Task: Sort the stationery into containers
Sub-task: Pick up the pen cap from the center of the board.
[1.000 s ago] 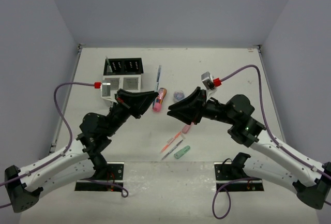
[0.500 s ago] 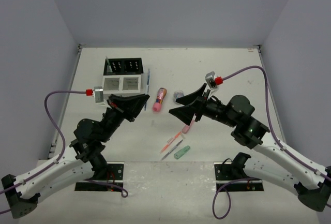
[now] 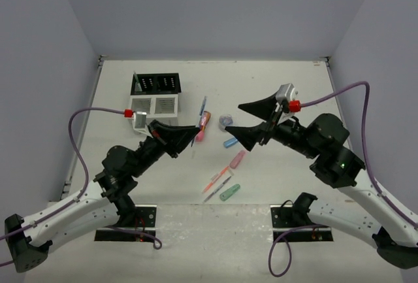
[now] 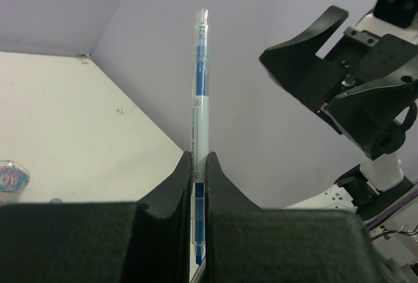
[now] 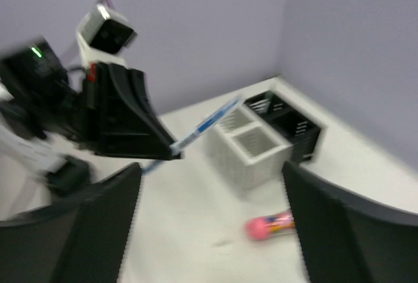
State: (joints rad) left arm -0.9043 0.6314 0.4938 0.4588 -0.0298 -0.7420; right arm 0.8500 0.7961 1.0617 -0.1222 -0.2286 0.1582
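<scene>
My left gripper is shut on a blue and white pen, which sticks up past its tips. My right gripper hangs open and empty above the table, right of the pen. Below it lie a blue capsule and a pink capsule. A pink patterned tube and a small round roll lie between the grippers. The organiser has a black rack and a white box; the right wrist view shows the white box beyond the pen.
An orange pen, a grey pen and a green capsule lie near the front centre. Grey walls close the table on three sides. Purple cables loop off both wrists.
The right gripper opened wide and drew back up and to the right, uncovering the blue capsule. The left gripper swung the pen left, then back to the right.
</scene>
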